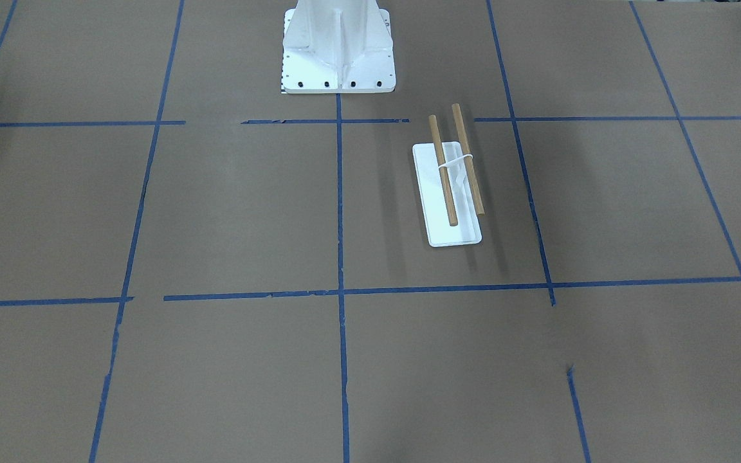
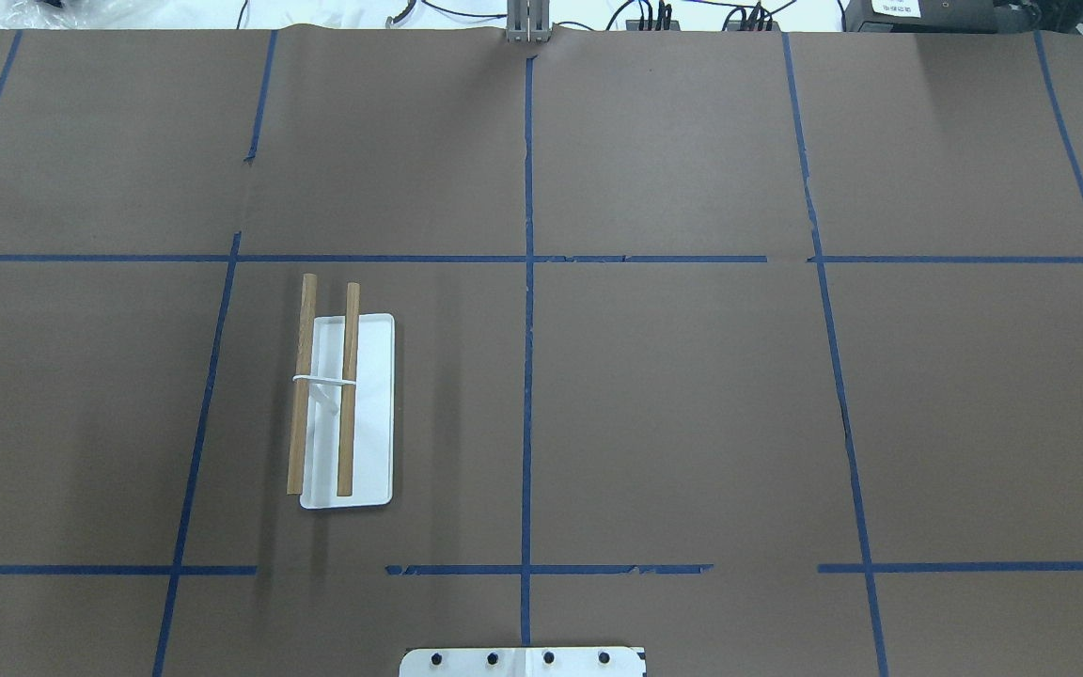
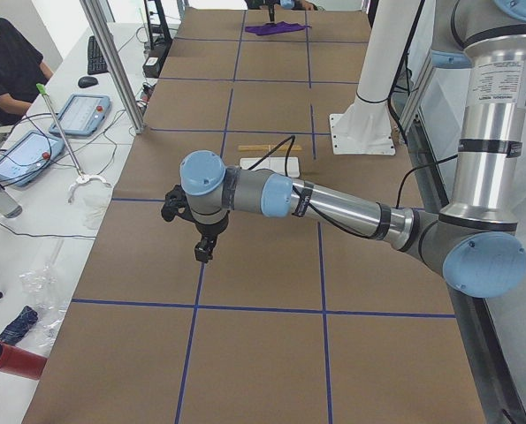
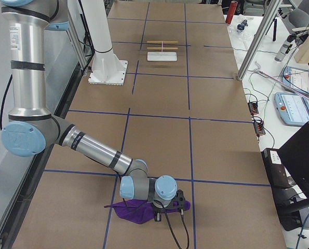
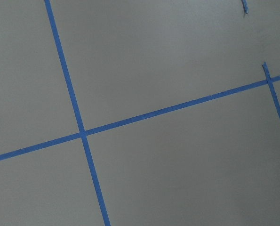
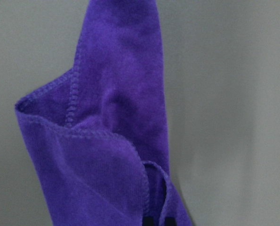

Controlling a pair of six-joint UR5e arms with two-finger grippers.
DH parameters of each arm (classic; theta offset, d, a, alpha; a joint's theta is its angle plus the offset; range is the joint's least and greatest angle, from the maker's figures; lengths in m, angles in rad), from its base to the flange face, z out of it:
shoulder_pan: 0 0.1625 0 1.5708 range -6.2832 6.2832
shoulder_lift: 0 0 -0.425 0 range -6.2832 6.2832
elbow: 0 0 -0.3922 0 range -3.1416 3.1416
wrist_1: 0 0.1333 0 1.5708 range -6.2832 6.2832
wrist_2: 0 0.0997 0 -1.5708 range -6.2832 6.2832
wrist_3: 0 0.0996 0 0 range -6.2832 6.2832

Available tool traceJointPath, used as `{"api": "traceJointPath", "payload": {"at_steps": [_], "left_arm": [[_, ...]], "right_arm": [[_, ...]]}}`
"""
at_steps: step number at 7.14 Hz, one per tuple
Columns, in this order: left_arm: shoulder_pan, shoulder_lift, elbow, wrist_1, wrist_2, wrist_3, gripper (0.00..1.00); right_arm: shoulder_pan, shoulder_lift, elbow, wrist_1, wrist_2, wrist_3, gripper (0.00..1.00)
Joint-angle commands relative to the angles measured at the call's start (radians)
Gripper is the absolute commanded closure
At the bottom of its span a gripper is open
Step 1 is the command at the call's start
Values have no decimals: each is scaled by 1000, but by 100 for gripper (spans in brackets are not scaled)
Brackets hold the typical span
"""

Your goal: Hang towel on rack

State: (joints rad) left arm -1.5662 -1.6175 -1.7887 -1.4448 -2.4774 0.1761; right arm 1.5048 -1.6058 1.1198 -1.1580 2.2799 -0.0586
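The rack (image 1: 448, 193) stands on the brown table: a white tray base with two tan dowels, both bare. It also shows in the overhead view (image 2: 346, 414) and far off in the right side view (image 4: 162, 49). The purple towel (image 4: 136, 211) lies at the table's right end, bunched and pulled up at my right gripper (image 4: 157, 212). In the right wrist view the towel (image 6: 111, 141) rises in folds to the dark fingertips (image 6: 149, 220), which stand close together on it. My left gripper (image 3: 204, 252) hangs above bare table near the left end, apart from the rack (image 3: 271, 157); I cannot tell whether it is open or shut.
The white bolted pedestal (image 1: 337, 51) stands behind the rack at the robot's side. Blue tape lines grid the brown table (image 2: 692, 395). A slanted metal post (image 3: 112, 62) and operator desks with tablets (image 3: 79, 113) border the table's far side.
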Motion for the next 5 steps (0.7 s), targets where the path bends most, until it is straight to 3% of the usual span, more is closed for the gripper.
{"api": "traceJointPath", "payload": {"at_steps": [1,2,3,5], "left_arm": [[0,-1,-1,0,0,0,0],[0,-1,-4,0,0,0,0],[0,-5,-11,0,0,-3,0],[2,-30,-21,-3,-9,-63,0]], "right_arm": [[0,1,5,1,4,2,100],[30,7,33,1,24,3,100],[40,4,119,-11,114,23,100],[32,0,274,-2,258,275,100]]}}
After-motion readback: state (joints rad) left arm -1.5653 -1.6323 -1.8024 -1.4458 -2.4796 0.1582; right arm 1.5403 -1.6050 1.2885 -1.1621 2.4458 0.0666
